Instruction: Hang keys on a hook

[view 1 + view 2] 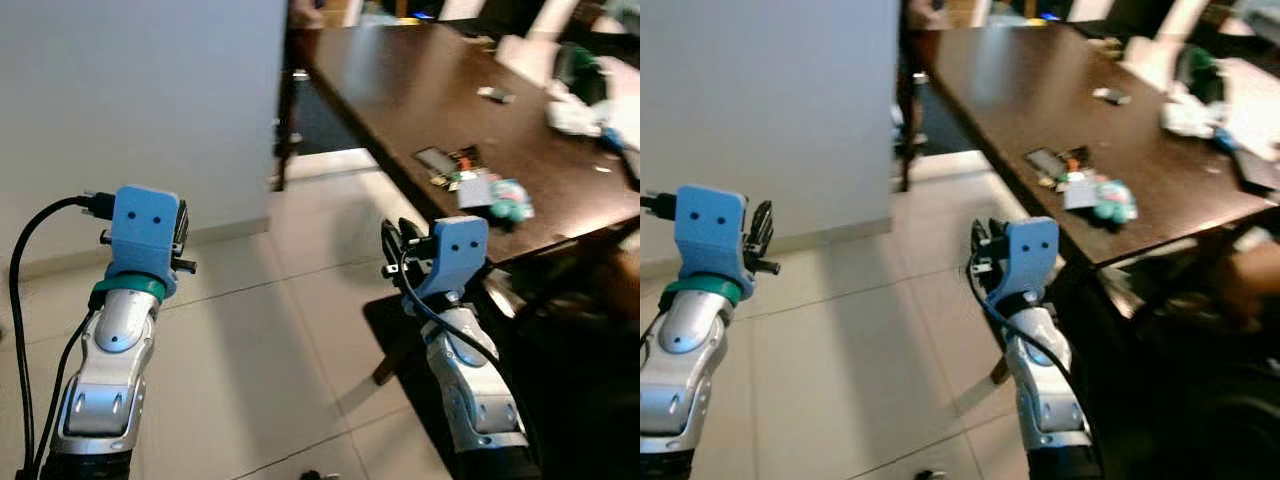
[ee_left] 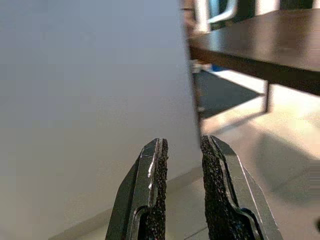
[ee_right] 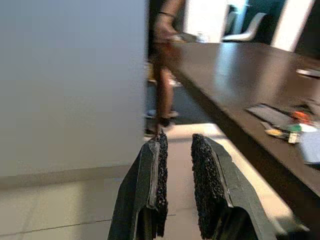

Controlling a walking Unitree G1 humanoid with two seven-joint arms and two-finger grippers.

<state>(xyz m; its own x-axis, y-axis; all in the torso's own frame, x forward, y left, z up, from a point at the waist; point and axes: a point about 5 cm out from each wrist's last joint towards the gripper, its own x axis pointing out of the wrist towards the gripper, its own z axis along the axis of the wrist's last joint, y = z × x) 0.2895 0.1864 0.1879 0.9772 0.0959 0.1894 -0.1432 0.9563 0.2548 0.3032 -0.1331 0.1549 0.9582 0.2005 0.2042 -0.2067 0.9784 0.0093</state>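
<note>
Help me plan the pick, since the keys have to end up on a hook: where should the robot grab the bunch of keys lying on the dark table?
Judging by how the keys lie flat near the table edge, come straight down with the right gripper, now open, and pinch the raised middle of the bunch. Single keys are too blurred to pick out.

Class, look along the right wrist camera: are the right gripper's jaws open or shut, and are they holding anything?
Open and empty: the right gripper shows floor through the gap between its jaws.

Two grippers: the left gripper (image 2: 181, 192) and the right gripper (image 3: 176, 187). One dark table (image 1: 400, 90) right of the right gripper. One person (image 3: 162, 65) stands beyond it.
</note>
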